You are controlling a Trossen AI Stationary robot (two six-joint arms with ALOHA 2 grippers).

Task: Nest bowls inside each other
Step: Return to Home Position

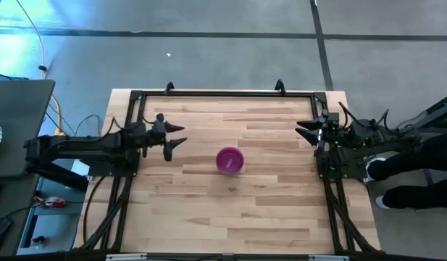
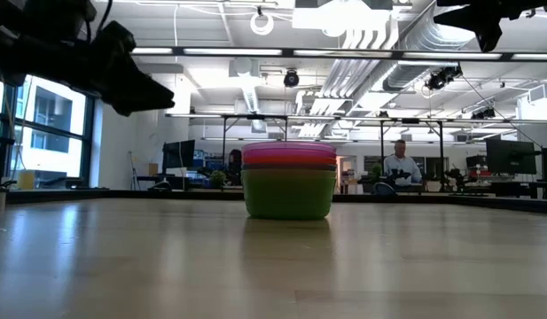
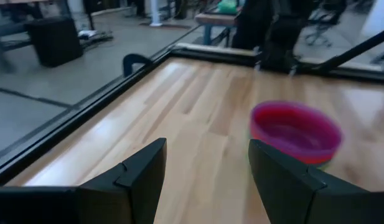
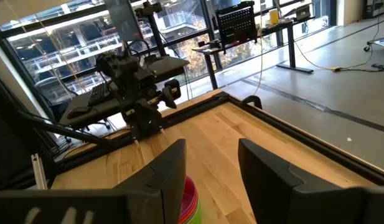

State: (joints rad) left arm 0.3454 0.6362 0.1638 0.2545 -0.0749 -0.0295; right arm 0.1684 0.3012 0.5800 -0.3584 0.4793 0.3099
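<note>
— Two dark fingers (image 3: 145, 171) of the left gripper (image 3: 207, 146) sit closest in its wrist view, spread wide with nothing between them; where are the bowls?
— Nested in one upright stack (image 2: 289, 181) near the middle of the table (image 1: 209, 217); the purple bowl (image 1: 230, 160) is on top; the green bowl (image 2: 289, 199) is at the bottom, resting on the wood.
— And the right gripper (image 4: 211, 144)?
— Parted too, and empty; it hangs near the table's right edge, facing the stack.
— Which arm is nearer?
— The left, judging by the high view; the stack lies ahead of both grippers, between them and lower down; being round, it has no long axis; each arm can probably draw straight back to rest without touching it.
— Any writing?
— None that can be read.
</note>
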